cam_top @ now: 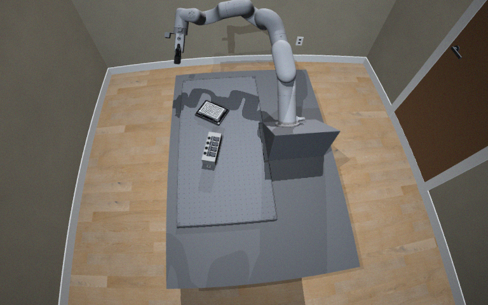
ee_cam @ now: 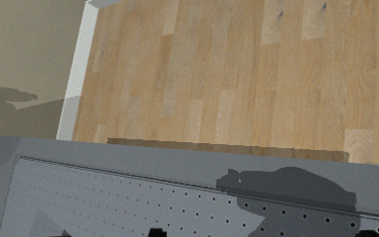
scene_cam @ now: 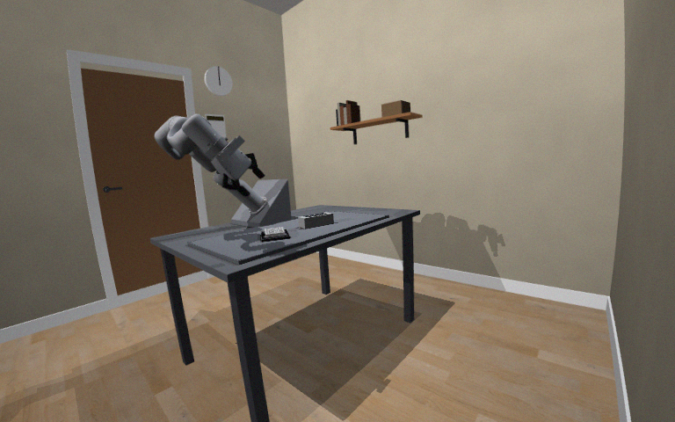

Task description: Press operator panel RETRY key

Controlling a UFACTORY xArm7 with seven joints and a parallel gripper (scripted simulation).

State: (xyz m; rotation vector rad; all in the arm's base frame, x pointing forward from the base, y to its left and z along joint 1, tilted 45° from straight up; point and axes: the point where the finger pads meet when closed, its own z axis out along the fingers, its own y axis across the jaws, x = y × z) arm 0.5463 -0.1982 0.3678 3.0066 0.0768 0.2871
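The operator panel (cam_top: 211, 148) is a small grey box with four dark keys in a row, lying on the perforated plate (cam_top: 223, 154) near the table's middle. It also shows in the exterior view (scene_cam: 315, 219). The key names are too small to read, and I see no lit lamp. My gripper (cam_top: 176, 57) hangs high above the far left end of the table, well away from the panel. It is open and empty, as the exterior view (scene_cam: 246, 175) also shows. The wrist view shows the table edge, the floor and the dark fingertips at the bottom edge; the panel is out of it.
A black tray with a white grid (cam_top: 211, 112) lies on the plate between the gripper and the panel. The arm's grey base block (cam_top: 297, 138) stands at the table's right side. A door (scene_cam: 134, 174) and a wall shelf (scene_cam: 375, 119) are off the table.
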